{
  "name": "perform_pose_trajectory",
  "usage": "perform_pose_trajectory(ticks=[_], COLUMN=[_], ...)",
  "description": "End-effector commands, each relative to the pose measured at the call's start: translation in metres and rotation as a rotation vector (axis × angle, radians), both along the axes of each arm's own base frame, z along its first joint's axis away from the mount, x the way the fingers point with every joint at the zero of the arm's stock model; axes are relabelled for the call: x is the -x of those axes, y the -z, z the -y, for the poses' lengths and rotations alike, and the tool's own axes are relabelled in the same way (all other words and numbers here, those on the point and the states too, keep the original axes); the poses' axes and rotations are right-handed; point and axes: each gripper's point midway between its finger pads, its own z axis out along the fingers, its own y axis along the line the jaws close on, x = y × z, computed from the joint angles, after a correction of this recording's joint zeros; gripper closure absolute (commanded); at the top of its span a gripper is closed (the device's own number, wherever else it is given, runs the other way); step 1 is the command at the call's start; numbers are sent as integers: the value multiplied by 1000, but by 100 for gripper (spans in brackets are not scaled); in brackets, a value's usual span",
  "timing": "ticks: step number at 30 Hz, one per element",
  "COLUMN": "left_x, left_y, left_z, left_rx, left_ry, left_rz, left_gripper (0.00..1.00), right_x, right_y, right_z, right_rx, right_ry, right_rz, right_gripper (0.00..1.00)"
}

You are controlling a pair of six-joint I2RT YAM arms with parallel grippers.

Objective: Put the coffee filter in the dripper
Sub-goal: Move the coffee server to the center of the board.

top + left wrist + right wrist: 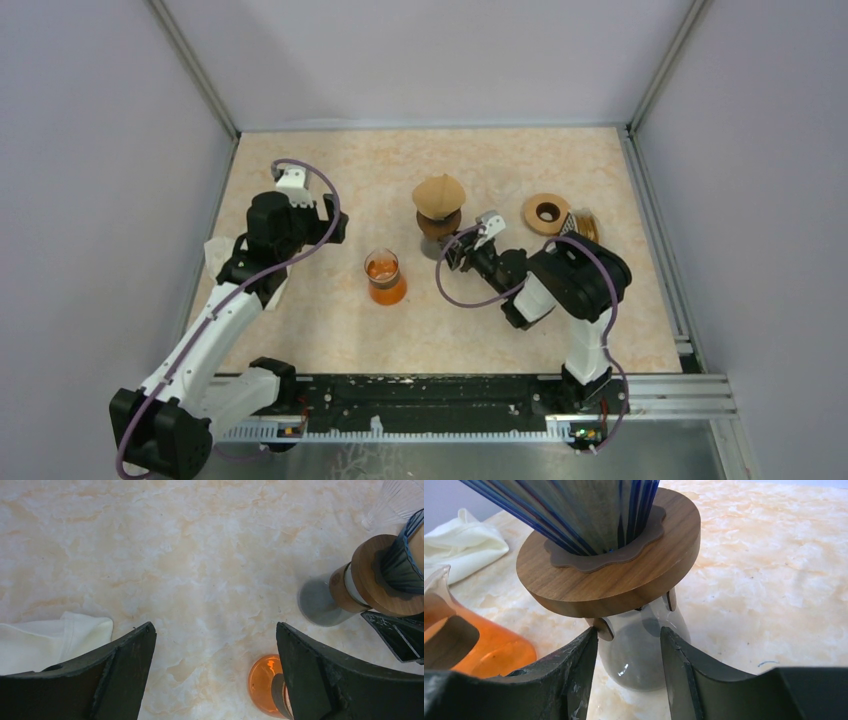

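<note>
The dripper (438, 222) is a blue-ribbed glass cone in a round wooden collar (624, 580), and it stands on a grey glass server (634, 655). A tan paper coffee filter (438, 190) sits in the dripper's top. My right gripper (628, 630) reaches in low from the right. Its jaws close on either side of the server's neck, just under the collar, with no gap showing. My left gripper (215, 627) hangs wide open and empty over bare table, left of the dripper (380, 575).
An orange glass carafe (386, 280) stands between the two arms, just left of the server. A white cloth (215, 255) lies at the left edge. A second wooden ring (546, 212) and a gold metal piece (585, 225) lie to the right of the dripper.
</note>
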Motion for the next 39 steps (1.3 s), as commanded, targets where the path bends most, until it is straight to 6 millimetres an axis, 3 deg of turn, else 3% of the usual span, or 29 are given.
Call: perform_pose_trajectory(ticks=[1, 10, 14, 26, 33, 39], left_x=[0, 3, 6, 32, 53, 60], left_y=[-9, -5, 1, 80, 108, 123], left_z=[2, 8, 12, 6, 18, 32], left_rx=[29, 68, 107, 264, 315, 350], left_ry=[12, 25, 17, -87, -48, 1], left_rz=[34, 5, -43, -361, -494, -594], left_gripper=[6, 6, 6, 8, 9, 11], right_x=[-14, -24, -19, 21, 30, 30], right_y=[-48, -43, -43, -38, -38, -41], right_z=[-10, -19, -11, 33, 46, 69], right_rx=[-154, -173, -192, -222, -177, -74], right_ry=[14, 12, 33, 119, 159, 272], right_rz=[110, 60, 58, -29, -121, -221], right_gripper=[51, 50, 50, 36, 30, 25])
